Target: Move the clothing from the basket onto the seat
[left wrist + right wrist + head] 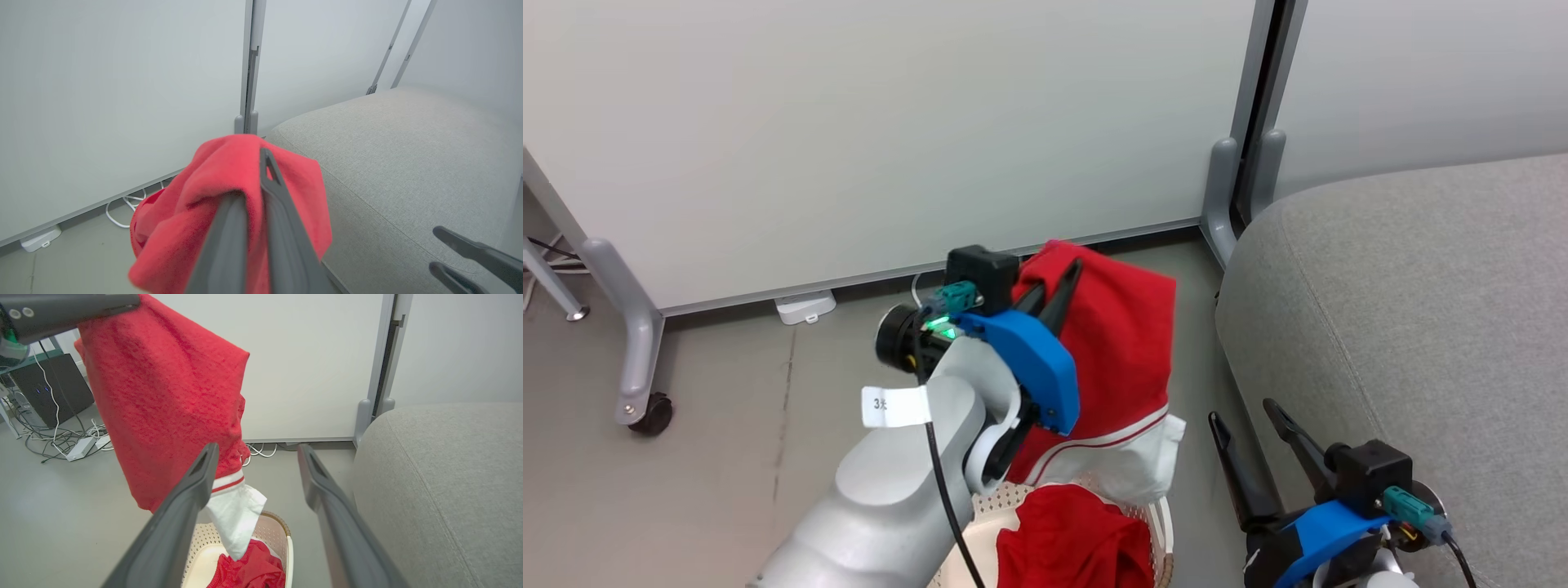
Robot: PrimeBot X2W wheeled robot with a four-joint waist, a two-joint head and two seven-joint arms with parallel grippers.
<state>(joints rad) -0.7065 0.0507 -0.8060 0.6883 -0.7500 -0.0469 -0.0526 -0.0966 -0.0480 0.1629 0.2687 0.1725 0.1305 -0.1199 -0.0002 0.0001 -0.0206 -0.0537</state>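
Note:
My left gripper (1068,282) is shut on a red garment (1123,351) with white trim, which hangs from the fingers above the basket (1156,523). A second red garment (1070,539) lies crumpled inside the basket. The hanging clothing also drapes over my left fingers (282,204) in the left wrist view and fills the upper left of the right wrist view as red cloth (171,400). The grey seat (1421,310) lies to the right. My right gripper (1245,416) stands open beside the seat's edge, holding nothing.
White partition panels (890,122) on grey wheeled legs (637,351) stand behind. Cables and a power strip (81,447) lie on the floor at the left of the right wrist view, near a dark box (53,388). Grey floor stretches left of the basket.

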